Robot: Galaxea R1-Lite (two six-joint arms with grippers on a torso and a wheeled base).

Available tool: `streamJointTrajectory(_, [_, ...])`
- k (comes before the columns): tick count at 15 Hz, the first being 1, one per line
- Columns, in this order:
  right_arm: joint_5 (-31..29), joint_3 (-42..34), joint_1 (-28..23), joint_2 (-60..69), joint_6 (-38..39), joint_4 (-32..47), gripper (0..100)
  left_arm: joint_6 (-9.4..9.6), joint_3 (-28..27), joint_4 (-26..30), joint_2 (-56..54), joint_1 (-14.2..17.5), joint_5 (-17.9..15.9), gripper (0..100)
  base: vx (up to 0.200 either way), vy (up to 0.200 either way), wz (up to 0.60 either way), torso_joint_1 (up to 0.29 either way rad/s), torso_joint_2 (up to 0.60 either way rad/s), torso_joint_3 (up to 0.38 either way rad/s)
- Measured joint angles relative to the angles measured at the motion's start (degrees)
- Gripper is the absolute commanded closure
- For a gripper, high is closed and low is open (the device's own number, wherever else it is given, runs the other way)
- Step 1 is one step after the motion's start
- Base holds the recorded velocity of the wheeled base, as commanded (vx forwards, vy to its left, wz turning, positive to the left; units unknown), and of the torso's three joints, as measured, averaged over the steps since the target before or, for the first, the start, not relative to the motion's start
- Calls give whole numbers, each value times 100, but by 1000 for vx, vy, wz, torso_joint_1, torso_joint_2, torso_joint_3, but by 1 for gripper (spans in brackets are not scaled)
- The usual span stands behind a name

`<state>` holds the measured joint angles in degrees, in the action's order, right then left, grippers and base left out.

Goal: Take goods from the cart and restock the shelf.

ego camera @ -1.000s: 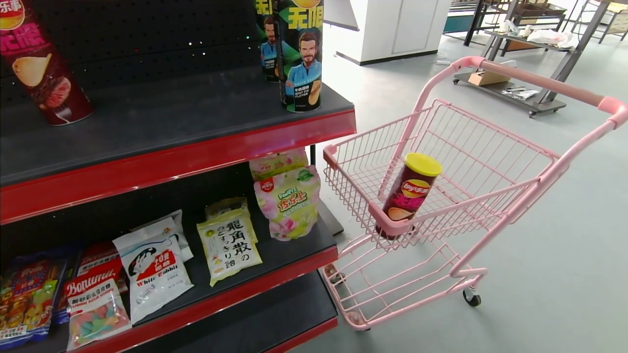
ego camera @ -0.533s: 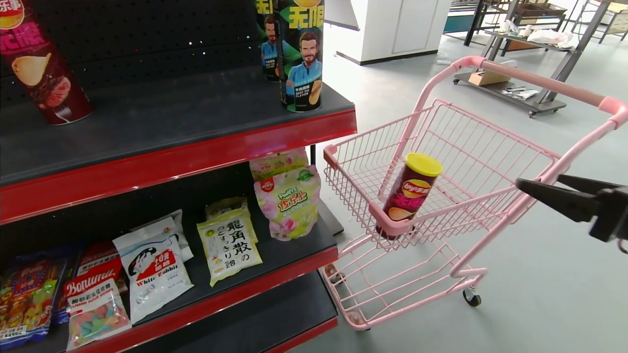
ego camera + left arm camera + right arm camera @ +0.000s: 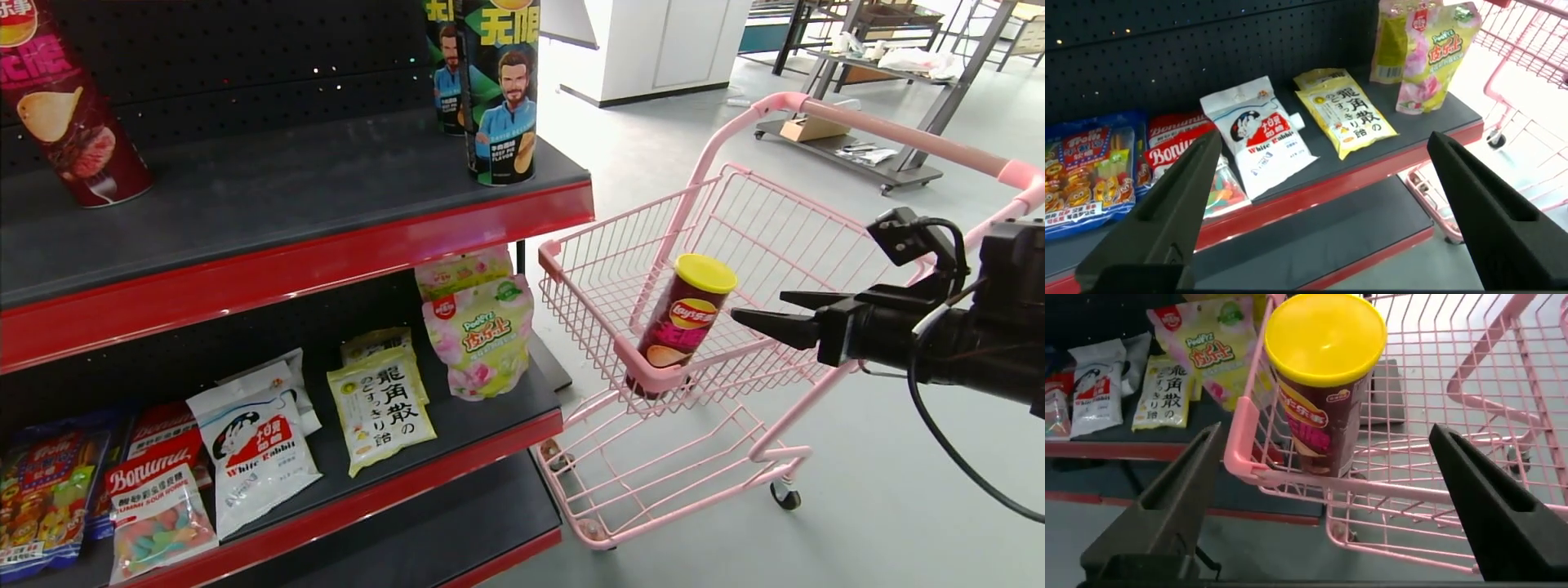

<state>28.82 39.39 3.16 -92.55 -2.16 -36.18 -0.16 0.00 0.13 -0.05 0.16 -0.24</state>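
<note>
The maroon chip can (image 3: 682,322) with a yellow lid stands upright in the pink cart (image 3: 898,137), in the basket corner nearest the shelf (image 3: 326,255). The right end effector (image 3: 758,305) hangs just beside the can, spread wide and not touching it. The left end effector (image 3: 1323,137), also spread wide, faces the snack bags (image 3: 1261,135) on the lower shelf.

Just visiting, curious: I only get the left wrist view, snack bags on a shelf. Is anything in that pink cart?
Observer: Yes, one dark red chip can with a yellow lid stands in the basket of the cart, in the corner nearest the shelf.
Operator: Is an arm near it?
Observer: The right gripper hangs beside the can, fingers open, not touching it.
Operator: What's above these bags?
Observer: An upper shelf with a similar red can and green cans.
</note>
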Motion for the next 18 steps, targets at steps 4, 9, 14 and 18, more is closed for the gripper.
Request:
streamJointTrajectory(4, [277,24,52,-339,-9,-18,0,76,0,-4,0,0,6,0,0,0,0,0,0,0])
streamJointTrajectory(9, [473,228,63,-907,71,-422,0,87,-5,-6,0,0,15,0,0,0,0,0,0,0])
streamJointTrajectory(14, [495,848,233,-1506,129,-422,0,226,-5,-6,0,0,32,0,0,0,0,0,0,0])
streamJointTrajectory(18, [468,1406,497,-1958,574,-427,0,204,0,-4,0,0,43,0,0,0,0,0,0,0])
